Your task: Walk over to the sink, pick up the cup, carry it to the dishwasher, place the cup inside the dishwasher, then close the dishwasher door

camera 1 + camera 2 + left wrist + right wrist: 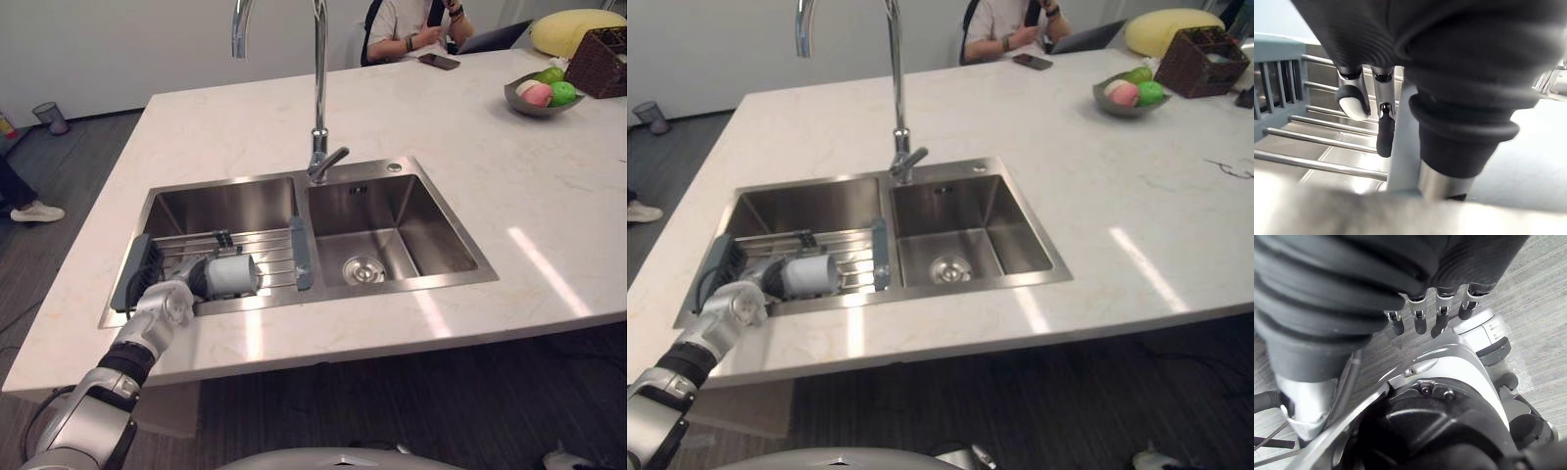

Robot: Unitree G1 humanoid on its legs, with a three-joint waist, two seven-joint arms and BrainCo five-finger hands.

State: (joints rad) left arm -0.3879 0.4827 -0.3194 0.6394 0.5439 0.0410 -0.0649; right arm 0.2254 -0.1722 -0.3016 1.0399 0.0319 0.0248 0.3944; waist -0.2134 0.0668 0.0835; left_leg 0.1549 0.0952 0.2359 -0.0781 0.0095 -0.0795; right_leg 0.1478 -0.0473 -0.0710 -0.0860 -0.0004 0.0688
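Walk to sink [439,235] done. Cup [235,275] lies on rack [269,245] in left basin, lower left of frame. Left hand [167,302] touches cup's near end; cannot tell if it grips. Right hand [1422,316] hangs slack, empty. Lift, carry, placing, door closing all left.

Countertop [470,196]: pale veined stone, polished, with glossy streaks of light; sink [421,220]: brushed stainless steel, satin sheen; faucet [318,78]: bright mirror-finish metal; drying rack [265,240]: thin shiny metal rods, end pieces of matt grey plastic; cup [232,275]: pale, smooth, low gloss, material not determinable; left hand [167,304]: silver satin shell, dark matt ribbed cover; basket [600,61]: dark woven wicker, rough; floor [411,411]: dark matt wood-grain planks.
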